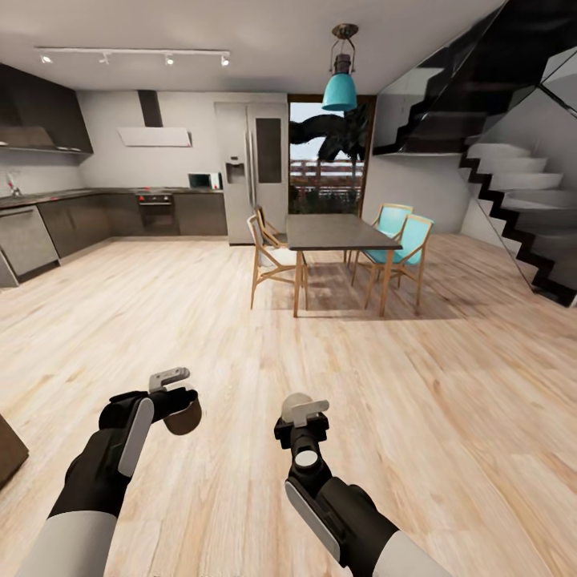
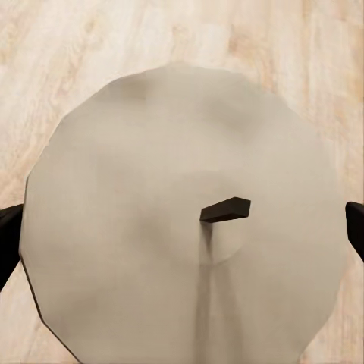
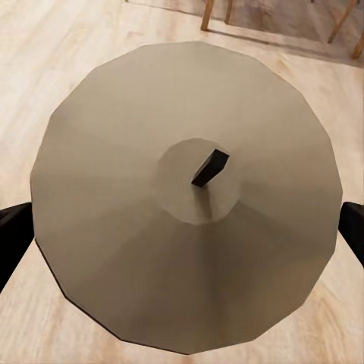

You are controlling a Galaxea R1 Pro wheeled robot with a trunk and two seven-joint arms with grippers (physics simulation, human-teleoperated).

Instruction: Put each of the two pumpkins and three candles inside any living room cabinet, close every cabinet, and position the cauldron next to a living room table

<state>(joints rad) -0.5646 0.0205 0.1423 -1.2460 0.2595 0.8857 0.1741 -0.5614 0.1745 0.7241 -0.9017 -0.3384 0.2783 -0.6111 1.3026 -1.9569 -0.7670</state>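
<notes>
Each gripper holds a candle. My left gripper [image 1: 181, 398] is shut on a stubby candle [image 1: 184, 417] with dark brown sides, low at the left of the head view. The left wrist view looks straight onto that candle's pale round top [image 2: 152, 197] and its short dark wick, with the black fingertips [image 2: 7, 243] at its two sides. My right gripper [image 1: 304, 414] is shut on a second candle [image 1: 298, 403]; its pale top [image 3: 189, 243] and wick show between the fingertips [image 3: 11, 235]. The pumpkins and the cauldron are out of view.
Light wood floor [image 1: 240, 320] stretches ahead. A dark dining table [image 1: 332, 232] with wooden and turquoise chairs stands in the middle distance. Kitchen counters [image 1: 72, 216] and a fridge line the back left, and stairs [image 1: 521, 208] rise at the right. A dark-brown furniture corner [image 1: 8, 449] juts in at the lower left edge.
</notes>
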